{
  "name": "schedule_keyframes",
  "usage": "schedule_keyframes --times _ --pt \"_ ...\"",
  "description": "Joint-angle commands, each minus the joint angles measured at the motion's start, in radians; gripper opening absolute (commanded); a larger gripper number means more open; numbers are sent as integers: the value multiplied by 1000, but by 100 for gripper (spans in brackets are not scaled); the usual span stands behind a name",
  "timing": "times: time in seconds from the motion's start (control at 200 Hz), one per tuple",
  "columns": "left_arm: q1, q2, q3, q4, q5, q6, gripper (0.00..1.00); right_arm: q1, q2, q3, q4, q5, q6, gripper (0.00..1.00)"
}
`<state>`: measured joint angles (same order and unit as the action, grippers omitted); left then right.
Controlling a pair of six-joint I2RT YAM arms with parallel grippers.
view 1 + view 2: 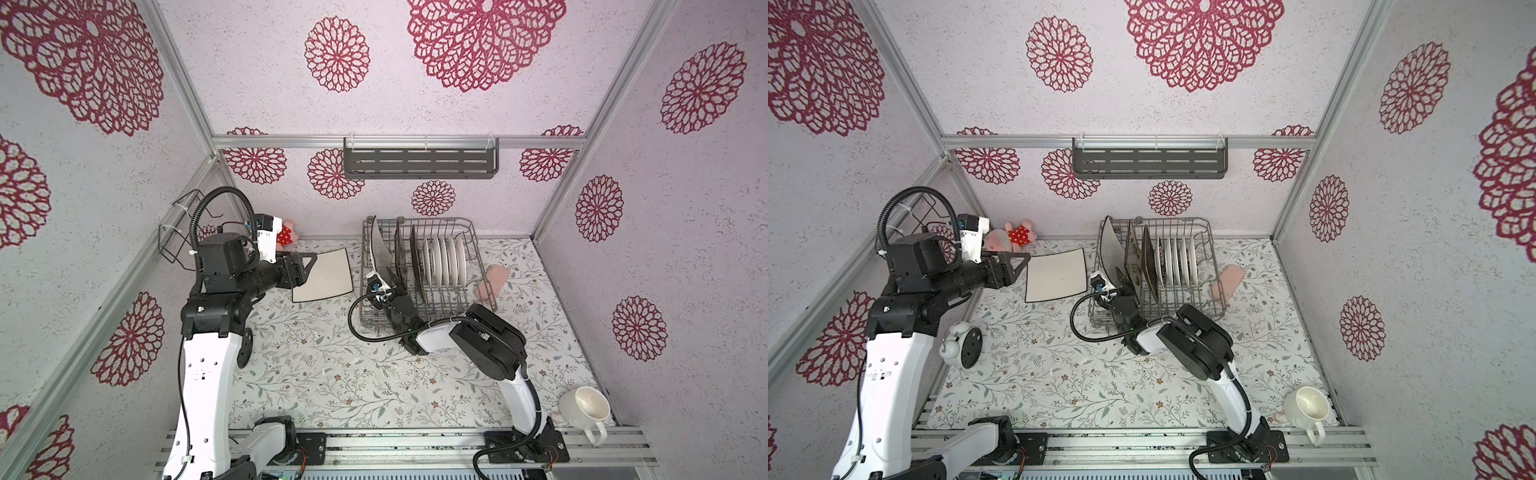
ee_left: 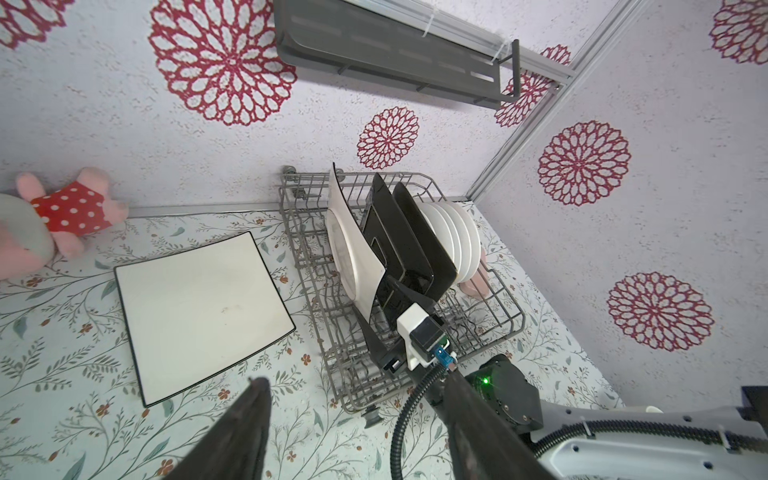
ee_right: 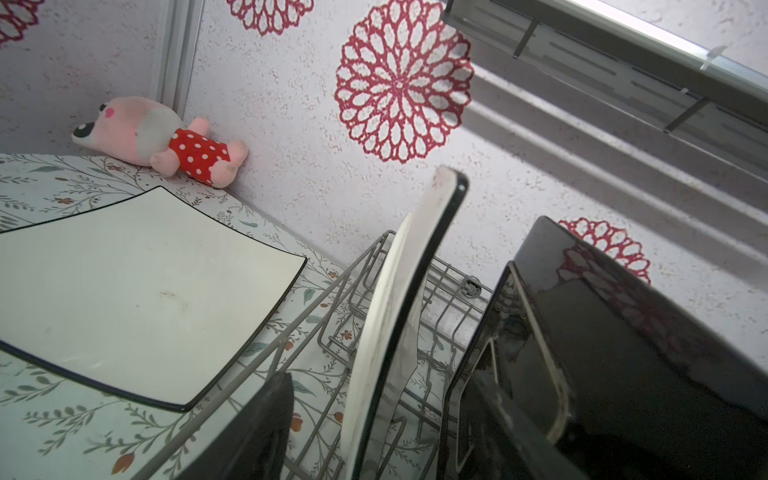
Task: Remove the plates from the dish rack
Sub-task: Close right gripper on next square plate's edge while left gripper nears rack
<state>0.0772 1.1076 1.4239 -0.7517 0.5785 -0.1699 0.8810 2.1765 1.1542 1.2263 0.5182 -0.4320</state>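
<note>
Floral-print table (image 1: 332, 374), red-rosette walls all round; I read it from the left. At about 10 o'clock from the table's middle my left gripper (image 1: 306, 270) hangs over the 9 o'clock edge of a white square plate (image 1: 328, 278) that lies flat on the table, already unloaded. Its jaws stand wide apart with nothing between them.

At 1 o'clock sits the dish rack (image 1: 446, 309). At its 9 o'clock end the second white square plate (image 1: 380, 249) stands on edge, leaning a little. My right gripper (image 1: 392, 277) reaches in from the rack's 7 o'clock corner, parted jaws straddling that plate's near lower edge. The wrist view shows a gap between one finger (image 3: 266, 415) and the plate, so I judge nothing is gripped yet.

Toward 3 o'clock stand two dark brown plates (image 1: 409, 262), then the row of small round plates (image 1: 444, 259), all left to unload.

To do this well I would seat the rim deep between the pads and close firmly. Then I would lift straight up clear of the tines before swinging toward 9 o'clock, minding the brown plate just beside it.
</note>
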Motion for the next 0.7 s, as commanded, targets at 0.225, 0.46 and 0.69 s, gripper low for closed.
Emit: schedule_keyframes --times 0.225,0.46,0.69 --pt "3 -31 -21 66 93 10 70 -22 41 69 57 32 55 54" --pt "2 -27 -32 74 99 7 71 -27 81 122 27 18 62 44" --pt "2 -23 -49 87 100 4 72 -28 80 134 45 21 36 32"
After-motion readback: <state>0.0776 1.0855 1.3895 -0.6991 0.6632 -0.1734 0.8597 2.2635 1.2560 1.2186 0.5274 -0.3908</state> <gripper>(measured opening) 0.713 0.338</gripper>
